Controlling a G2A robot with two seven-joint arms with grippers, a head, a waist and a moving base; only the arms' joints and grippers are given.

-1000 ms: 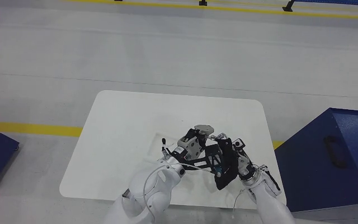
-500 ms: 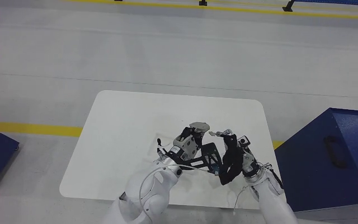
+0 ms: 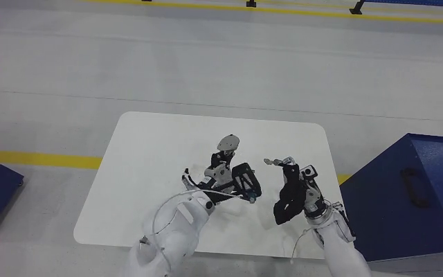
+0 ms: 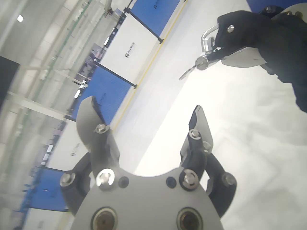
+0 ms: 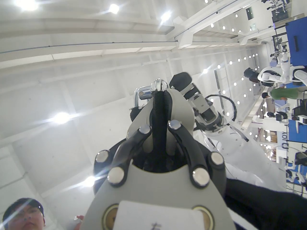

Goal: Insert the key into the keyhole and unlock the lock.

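The right gripper (image 5: 160, 94) pinches the padlock (image 4: 208, 44) above the white table (image 3: 152, 159), toward its 4 o'clock corner. The key (image 4: 188, 72) appears seated in the keyhole. The left gripper (image 4: 144, 111) hangs spread and empty at the lock's 9 o'clock. A skewed grab could knock the thin key out, and a hard twist could spin the lock in its pinch. The grey floor (image 3: 208, 62) carries a yellow line (image 3: 48, 161), and a blue cabinet (image 3: 408, 187) stands at 3 o'clock.
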